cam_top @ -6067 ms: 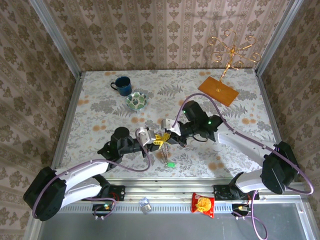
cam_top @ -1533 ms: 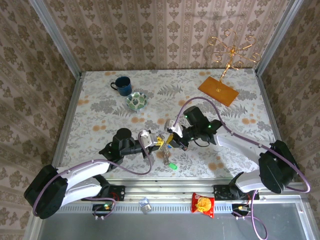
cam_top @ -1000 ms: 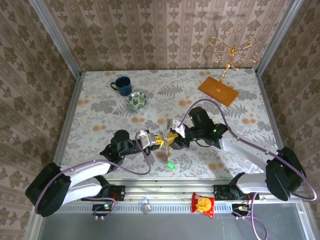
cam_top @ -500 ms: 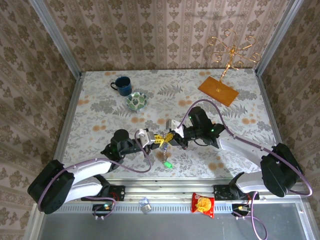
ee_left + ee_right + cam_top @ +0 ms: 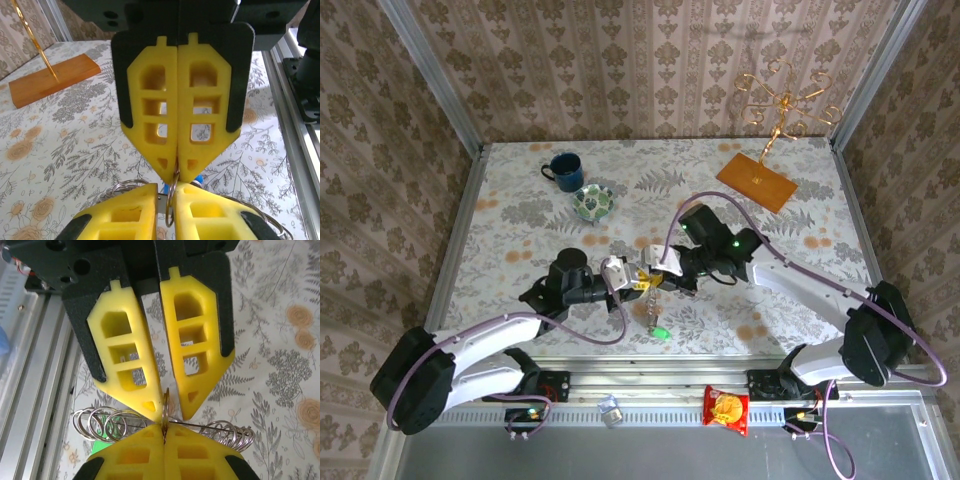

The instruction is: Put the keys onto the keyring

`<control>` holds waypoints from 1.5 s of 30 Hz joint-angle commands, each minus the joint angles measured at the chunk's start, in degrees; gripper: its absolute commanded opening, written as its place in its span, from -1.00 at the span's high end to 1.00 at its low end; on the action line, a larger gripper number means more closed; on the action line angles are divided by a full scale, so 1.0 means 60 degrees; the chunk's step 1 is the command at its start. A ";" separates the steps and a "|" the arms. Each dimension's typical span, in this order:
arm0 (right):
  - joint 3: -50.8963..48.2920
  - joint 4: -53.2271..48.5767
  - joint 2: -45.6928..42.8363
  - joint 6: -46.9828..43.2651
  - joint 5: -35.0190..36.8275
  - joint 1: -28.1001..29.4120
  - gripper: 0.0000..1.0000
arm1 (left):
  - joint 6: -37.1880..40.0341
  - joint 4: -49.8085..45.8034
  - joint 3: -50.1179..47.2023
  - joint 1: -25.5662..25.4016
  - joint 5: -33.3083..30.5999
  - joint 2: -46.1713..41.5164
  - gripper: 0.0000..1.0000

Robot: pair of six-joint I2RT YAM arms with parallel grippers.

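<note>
Right wrist view, right fingers (image 5: 135,456) closed tight on the thin keyring (image 5: 165,404), left fingers (image 5: 125,355) slightly parted around it

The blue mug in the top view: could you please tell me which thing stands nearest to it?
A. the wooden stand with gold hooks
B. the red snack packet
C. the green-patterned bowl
C: the green-patterned bowl sits right beside the blue mug, slightly to its right and towards the arms, with nothing between them.
</note>
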 commanded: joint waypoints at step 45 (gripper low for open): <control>-0.1191 0.1444 0.0291 0.1930 -0.1766 -0.0804 1.00 | -0.0463 0.2444 -0.0679 -0.0037 0.0171 -0.0010 1.00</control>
